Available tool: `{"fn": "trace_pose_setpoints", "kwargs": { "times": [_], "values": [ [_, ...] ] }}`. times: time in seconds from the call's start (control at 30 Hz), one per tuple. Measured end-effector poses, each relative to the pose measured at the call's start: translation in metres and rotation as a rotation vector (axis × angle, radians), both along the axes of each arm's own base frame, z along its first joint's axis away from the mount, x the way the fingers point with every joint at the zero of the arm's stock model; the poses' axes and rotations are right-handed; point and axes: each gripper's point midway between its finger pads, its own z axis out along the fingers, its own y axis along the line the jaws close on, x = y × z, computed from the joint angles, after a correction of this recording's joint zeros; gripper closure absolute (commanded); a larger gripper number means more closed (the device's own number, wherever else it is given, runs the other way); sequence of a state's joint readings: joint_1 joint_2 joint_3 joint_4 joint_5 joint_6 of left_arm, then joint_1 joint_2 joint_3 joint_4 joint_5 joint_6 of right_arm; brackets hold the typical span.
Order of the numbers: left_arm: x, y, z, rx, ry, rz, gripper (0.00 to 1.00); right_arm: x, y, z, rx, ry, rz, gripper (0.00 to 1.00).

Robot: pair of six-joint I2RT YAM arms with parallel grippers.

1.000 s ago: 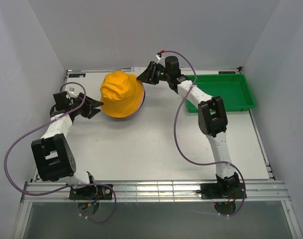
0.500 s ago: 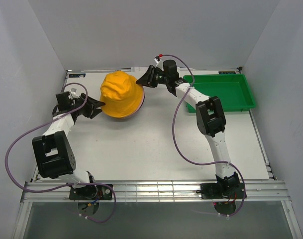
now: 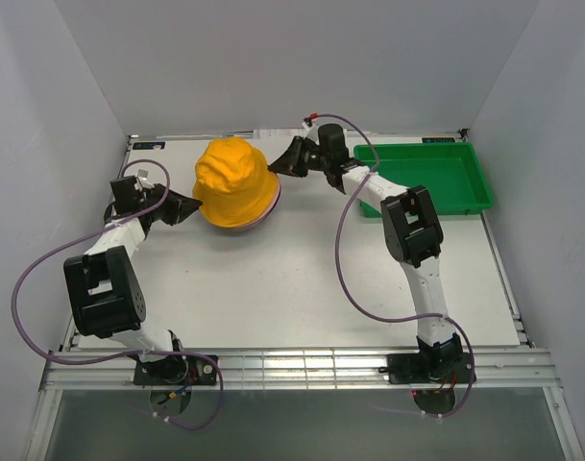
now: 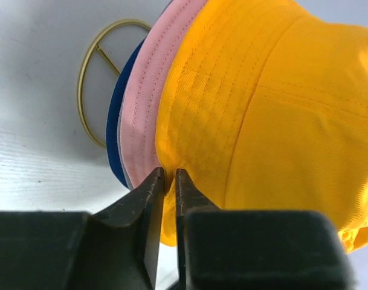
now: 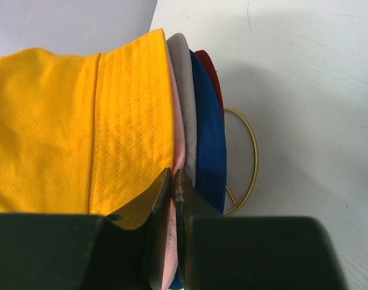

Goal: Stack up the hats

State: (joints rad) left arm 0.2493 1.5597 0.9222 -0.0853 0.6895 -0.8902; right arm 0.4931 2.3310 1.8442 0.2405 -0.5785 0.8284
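on the hats (image 3: pixel 234 182), left pincer (image 4: pixel 170 175) and right pincer (image 5: pixel 173 175) pinch brims.

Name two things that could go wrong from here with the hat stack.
1. The right end effector is shut where the yellow hat meets the pink hat; pulling may drag pink out of the stack.
2. The left end effector pinches the yellow brim; tugging could slide the stack off the wire ring partly under it.
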Motion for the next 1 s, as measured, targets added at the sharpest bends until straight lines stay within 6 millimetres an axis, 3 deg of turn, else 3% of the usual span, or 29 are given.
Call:
{"fn": "trace_pose_setpoints", "kwargs": {
  "times": [0.13, 1.0],
  "values": [
    [0.002, 0.001, -0.002, -0.004, 0.006, 0.011, 1.00, -0.004, -0.002, -0.001, -0.004, 0.006, -0.001, 0.92],
    [0.010, 0.004, -0.015, 0.013, 0.015, 0.015, 1.00, -0.014, -0.009, -0.010, -0.033, 0.017, 0.000, 0.92]
  ]
}}
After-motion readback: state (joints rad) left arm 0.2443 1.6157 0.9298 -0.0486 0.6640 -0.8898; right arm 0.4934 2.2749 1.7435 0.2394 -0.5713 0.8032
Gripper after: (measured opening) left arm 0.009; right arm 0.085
